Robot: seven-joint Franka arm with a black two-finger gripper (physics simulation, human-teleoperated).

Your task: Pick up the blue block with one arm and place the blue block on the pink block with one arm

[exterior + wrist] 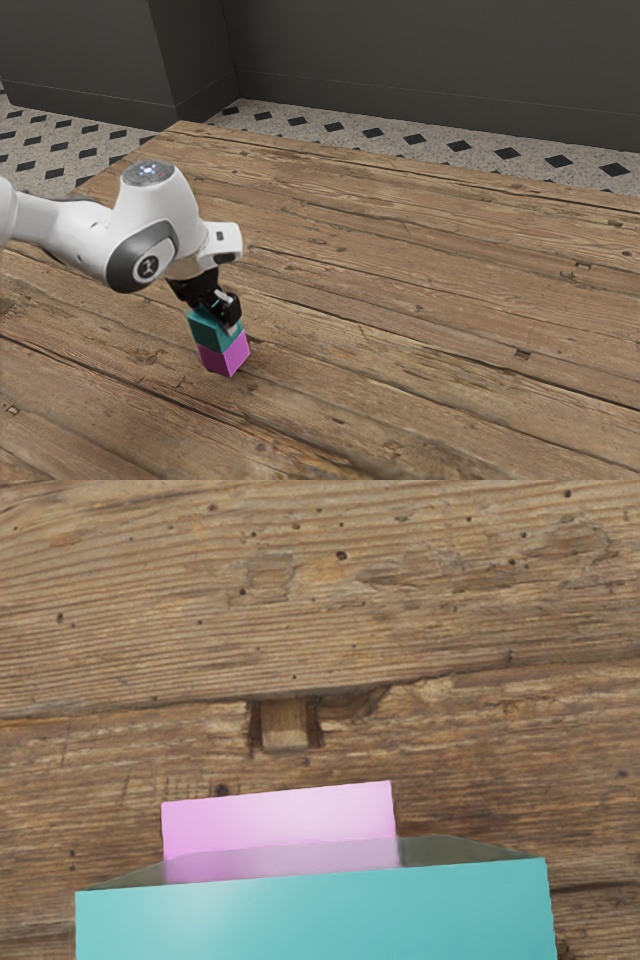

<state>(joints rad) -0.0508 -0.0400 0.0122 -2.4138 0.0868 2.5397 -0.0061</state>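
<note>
So the blue block [207,327] (honestly more teal in this render) sits right on top of the pink block [228,354], touching it. The stack looks a bit offset, with the pink block poking out toward the exterior view's right. The gripper [222,306] is directly above the pink block, right down at the top of the blue block. I can't tell whether it's clamped on the blue block or loose around it, the angle just doesn't show it. The white arm [100,235] comes in from the pink block's left in the exterior view. The pink block stands on the wooden table [420,260]. In the wrist view, a strip of the pink block's top shows past the blue block's edge.
</note>
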